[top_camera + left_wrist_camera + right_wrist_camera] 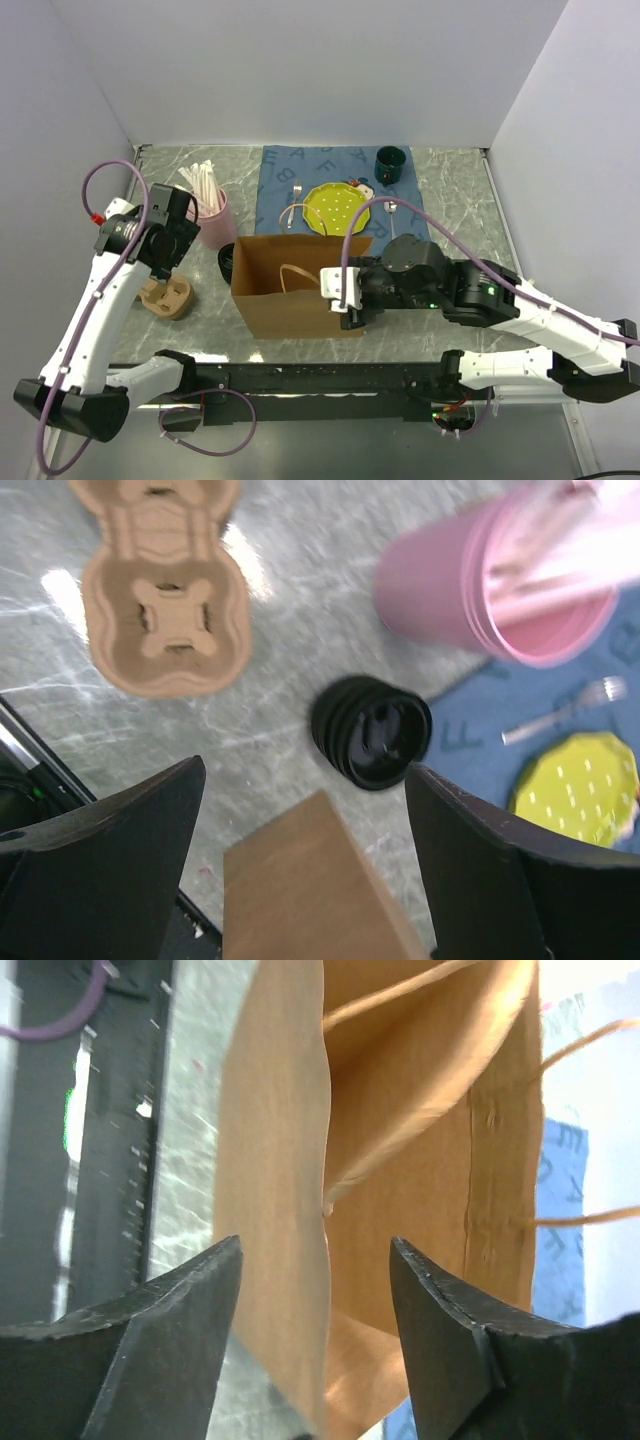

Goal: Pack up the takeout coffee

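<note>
The left arm rises steeply from its base, elbow high, its wrist bent over the table's left side. The left gripper [305,775] hangs with its fingers [110,850] spread wide and nothing between them. Below the gap stands the takeout coffee [372,730], a black cup with a round lid. It is on the marble table [290,600], just beside the left wall of the brown paper bag [300,285] and outside it; whether it is upright or tipped I cannot tell. The pink cup of straws [213,215] is near behind it, and the cardboard cup carrier [167,297] lies to the left.

The right arm is held high and folded across the front, its forearm reaching left to the bag's near right corner. The right gripper [315,1250] has its jaws apart, astride the bag's thin front wall without pinching it
</note>
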